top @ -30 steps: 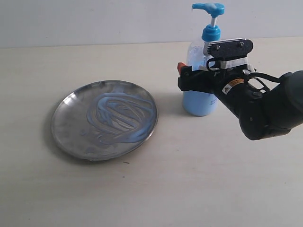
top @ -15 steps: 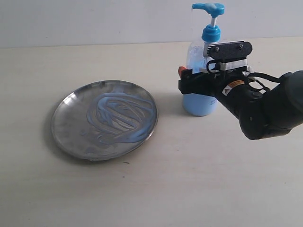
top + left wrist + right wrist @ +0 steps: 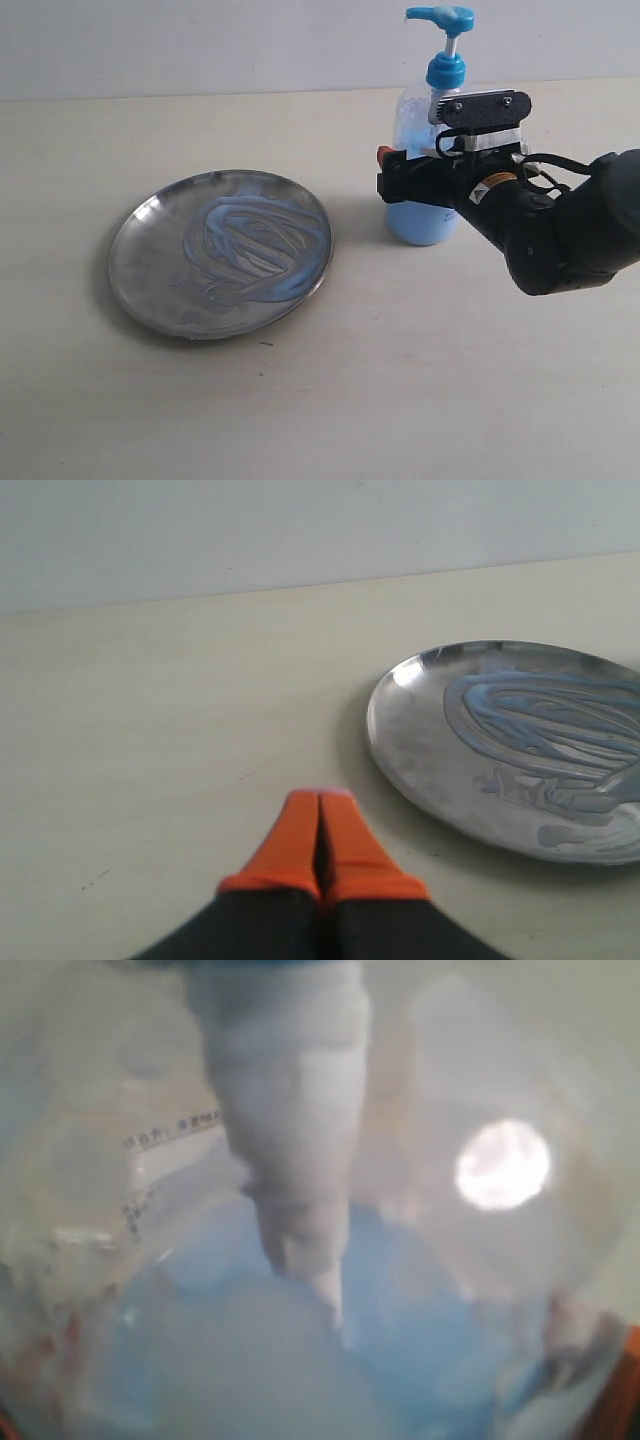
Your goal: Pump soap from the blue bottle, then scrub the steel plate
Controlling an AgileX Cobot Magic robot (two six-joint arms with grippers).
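Note:
The blue bottle (image 3: 424,150) stands upright at the back right, half full of pale blue soap, with its blue pump head up. My right gripper (image 3: 400,170) is at mid-height on the bottle, its jaws spread wide with one finger across the front and the other hidden behind; whether they press it I cannot tell. The bottle's clear wall and its soap (image 3: 300,1340) fill the right wrist view. The steel plate (image 3: 222,252) lies left of centre, smeared with swirls of blue soap (image 3: 255,240). My left gripper (image 3: 321,798) is shut and empty, well away from the plate.
Pale tabletop (image 3: 400,380) stretches around both things, with a white wall behind. The left arm does not show in the exterior view.
The right gripper's front finger and its orange tip have drifted slightly down across the bottle. Bottle and plate have not moved.

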